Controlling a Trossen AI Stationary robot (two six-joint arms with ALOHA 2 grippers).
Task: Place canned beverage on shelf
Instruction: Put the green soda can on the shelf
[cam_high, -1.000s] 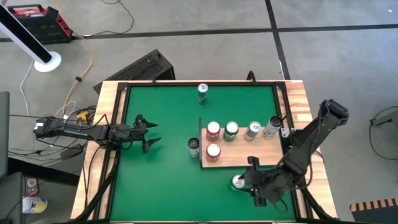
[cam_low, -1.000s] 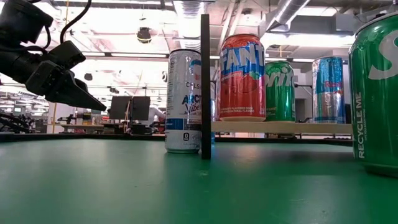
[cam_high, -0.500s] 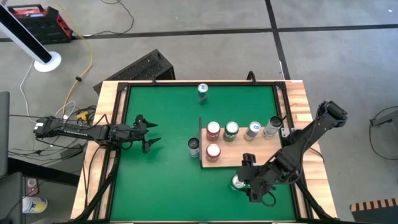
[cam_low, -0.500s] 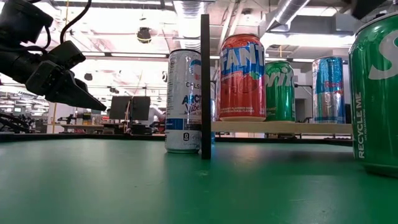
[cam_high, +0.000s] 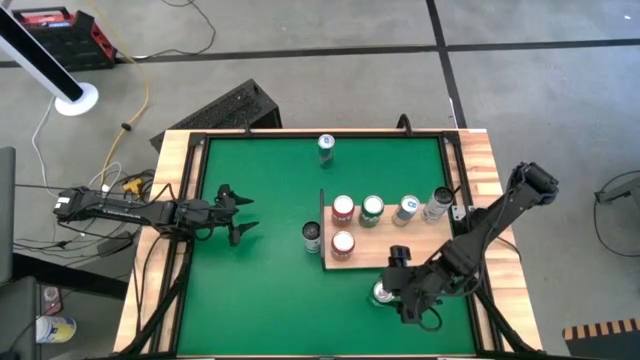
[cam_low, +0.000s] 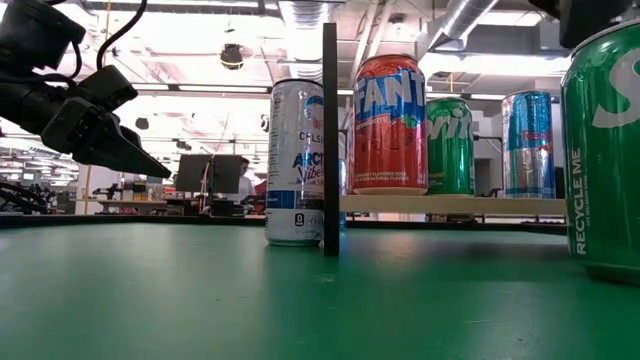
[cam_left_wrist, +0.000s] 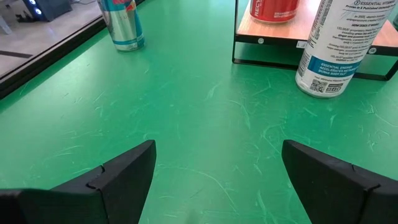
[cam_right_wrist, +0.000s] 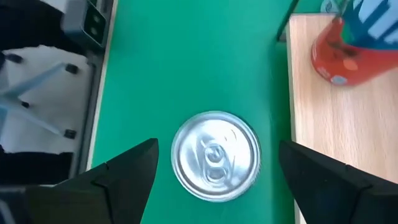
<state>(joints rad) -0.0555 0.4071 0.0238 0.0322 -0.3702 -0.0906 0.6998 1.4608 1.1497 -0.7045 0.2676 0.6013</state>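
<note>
Wooden shelf (cam_high: 385, 250) holding several cans, green can (cam_right_wrist: 216, 155) on the table beside it, its silver top seen best from the right wrist, right gripper (cam_right_wrist: 214, 171) now spread wide above it, left gripper (cam_high: 238, 213) open, waiting far left

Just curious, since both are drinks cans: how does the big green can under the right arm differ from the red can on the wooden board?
The green can stands on the green tabletop, off the shelf; the red can stands on that shelf. The right gripper hovers above the green can, fingers open; nothing is over the red can. Both stand upright, with unopened-looking silver tops.
</note>
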